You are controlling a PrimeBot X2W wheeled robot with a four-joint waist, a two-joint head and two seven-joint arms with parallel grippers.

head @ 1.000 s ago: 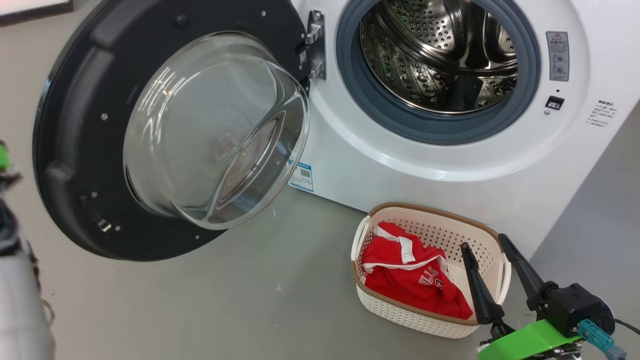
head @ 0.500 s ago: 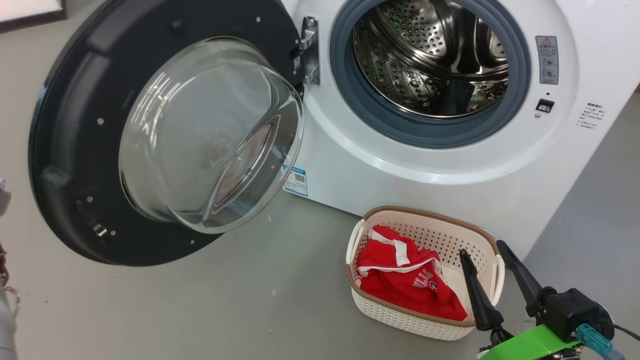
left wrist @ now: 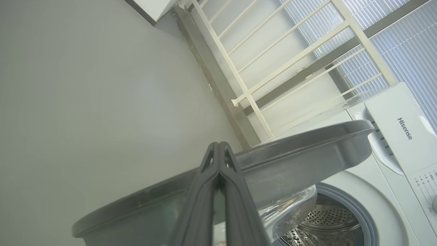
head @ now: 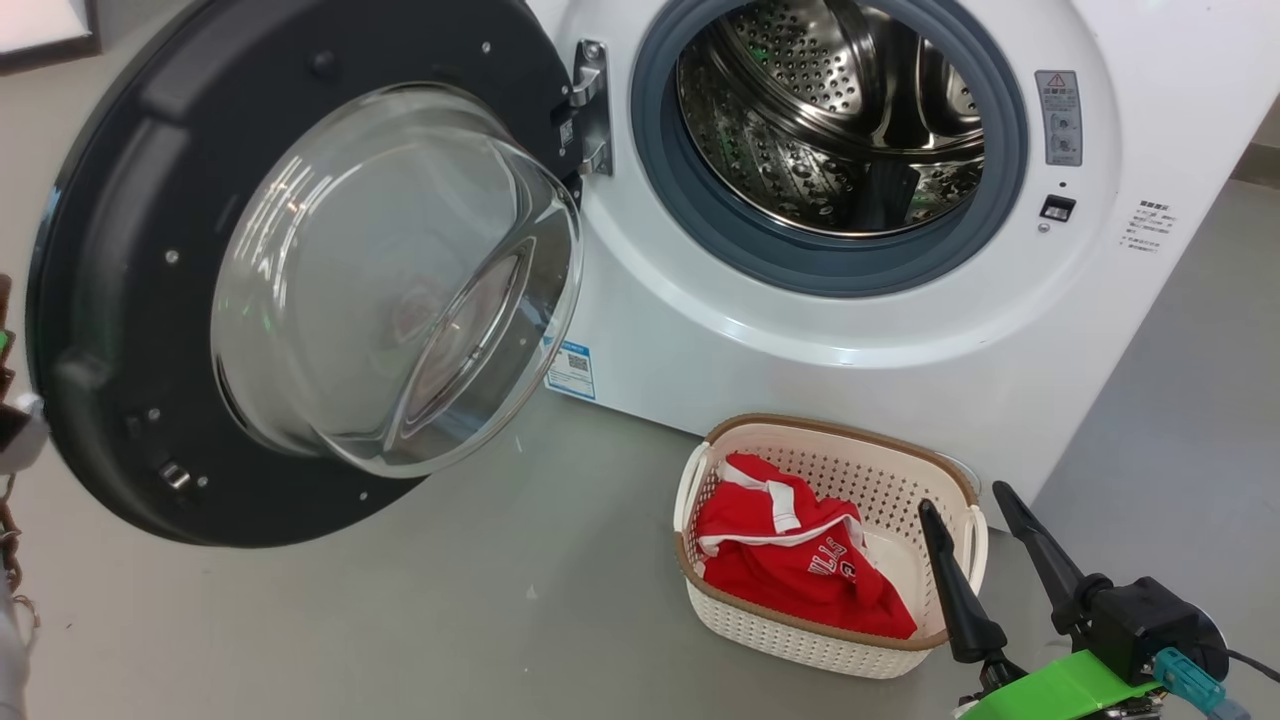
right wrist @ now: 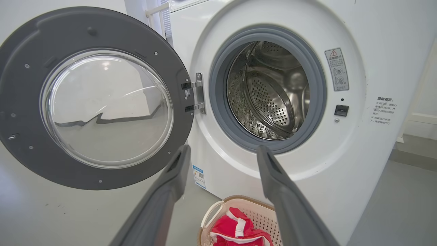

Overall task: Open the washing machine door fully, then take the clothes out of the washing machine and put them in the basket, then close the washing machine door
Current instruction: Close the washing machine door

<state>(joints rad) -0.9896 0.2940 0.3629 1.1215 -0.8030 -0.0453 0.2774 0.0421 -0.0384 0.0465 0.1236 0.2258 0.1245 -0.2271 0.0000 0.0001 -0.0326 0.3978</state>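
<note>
The washing machine door (head: 110, 260) hangs wide open to the left of the washing machine (head: 760, 340) — a round glossy black disc on a metal hinge (head: 590, 100), its clear glass bowl (head: 400, 280) bulging outward. The perforated steel drum (head: 820, 120) shines behind the grey gasket (head: 850, 270). The clothes (head: 790, 565) (bright red, white trim and lettering) lie bunched in the cream basket (head: 830, 428) on the floor (head: 500, 620), just before the machine's front. The right gripper (head: 962, 497) hovers by the basket's right end, fingers spread wide, holding nothing. The left gripper (left wrist: 218, 146) has its fingers pressed together, empty, close to the door's outer edge — whether touching it, I cannot tell
</note>
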